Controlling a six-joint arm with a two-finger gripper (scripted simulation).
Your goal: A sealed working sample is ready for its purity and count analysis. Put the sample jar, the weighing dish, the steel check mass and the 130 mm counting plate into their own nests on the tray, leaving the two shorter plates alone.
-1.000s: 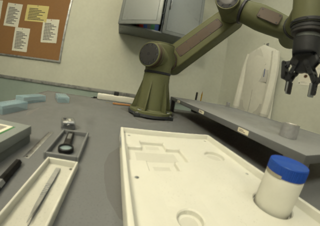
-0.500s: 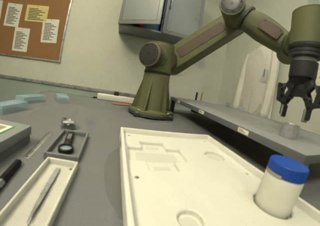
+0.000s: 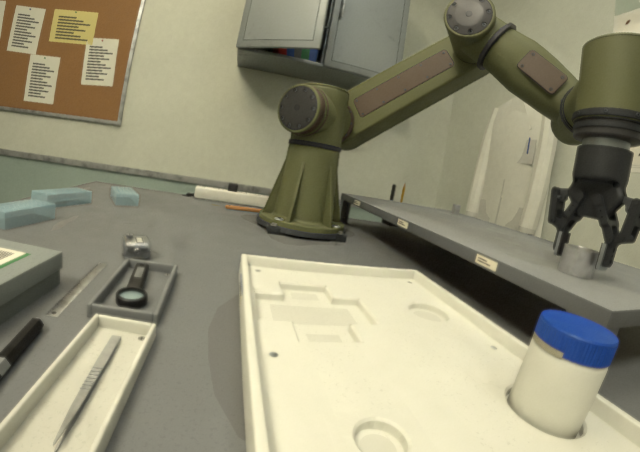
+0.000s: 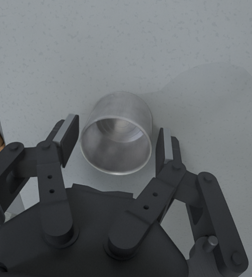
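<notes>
On the raised grey shelf (image 3: 465,230) at the right stands a small shiny metal cup, the weighing dish (image 3: 578,261) (image 4: 117,133), upright with its mouth up. My gripper (image 3: 584,251) (image 4: 116,144) is lowered around the dish, open, a finger on either side of it, holding nothing. The cream tray (image 3: 393,354) lies on the bench in front of the shelf. The sample jar (image 3: 563,372), white with a blue lid, stands upright in a round nest at the tray's near right corner. Other nests in the tray are vacant. The check mass and the plates are out of sight.
Behind the shelf hangs a white lab coat (image 3: 509,173), and the arm's base (image 3: 305,199) is bolted to the bench. Left of the tray lie a magnifier in a frame (image 3: 133,288), a ruler (image 3: 77,288), tweezers in a dish (image 3: 88,385) and blue blocks (image 3: 59,198).
</notes>
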